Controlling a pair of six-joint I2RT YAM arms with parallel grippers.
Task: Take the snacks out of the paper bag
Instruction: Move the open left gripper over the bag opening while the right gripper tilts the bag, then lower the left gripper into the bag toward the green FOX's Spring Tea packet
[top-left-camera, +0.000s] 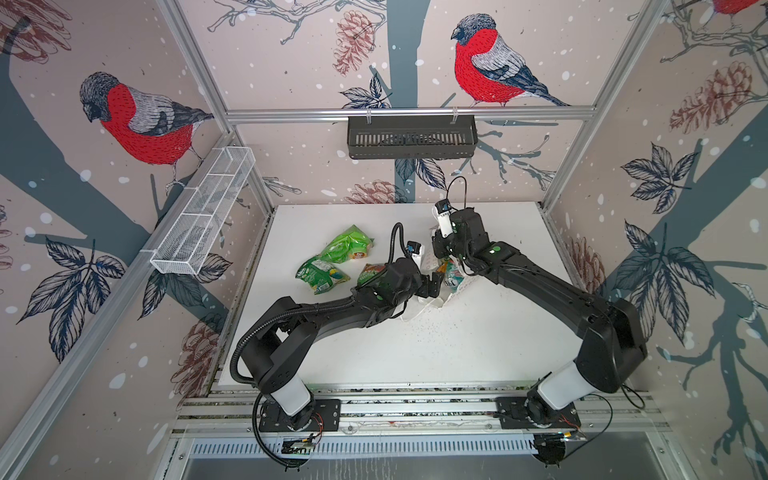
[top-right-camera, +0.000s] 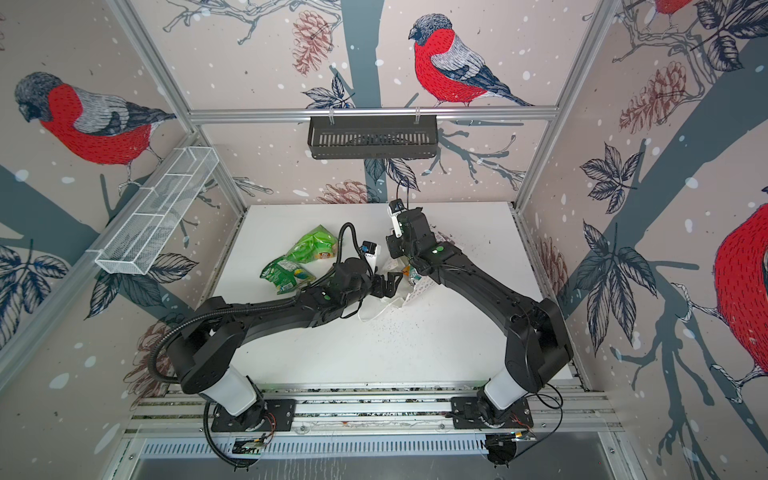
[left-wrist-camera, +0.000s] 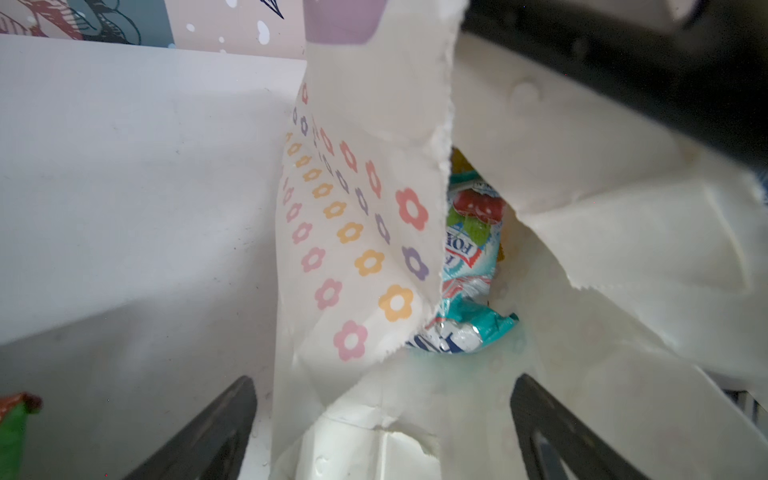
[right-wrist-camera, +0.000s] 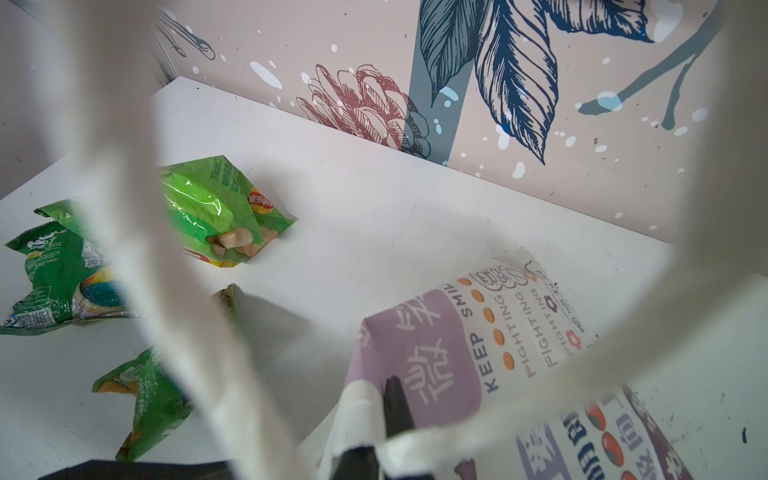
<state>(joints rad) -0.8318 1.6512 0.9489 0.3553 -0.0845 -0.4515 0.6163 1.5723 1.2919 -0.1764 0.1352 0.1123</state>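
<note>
The white paper bag (top-left-camera: 432, 305) (top-right-camera: 384, 307) lies in the middle of the table between both arms. My right gripper (right-wrist-camera: 390, 399) (top-left-camera: 438, 249) is shut on the bag's rim beside the purple label (right-wrist-camera: 436, 345), holding it up. My left gripper (left-wrist-camera: 384, 384) (top-left-camera: 432, 284) is open at the bag's (left-wrist-camera: 353, 232) mouth, one finger on each side of the side wall. Inside lies a teal snack packet (left-wrist-camera: 469, 257) with something yellow behind it. Three green snacks (top-left-camera: 347, 245) (top-left-camera: 320, 274) (top-left-camera: 370, 272) lie on the table left of the bag.
The bag's white cord handles (right-wrist-camera: 137, 249) hang blurred across the right wrist view. A black basket (top-left-camera: 411, 137) hangs on the back rail and a white wire basket (top-left-camera: 208, 216) on the left rail. Dark specks (top-left-camera: 436, 328) dot the table (top-left-camera: 415, 357) in front of the bag.
</note>
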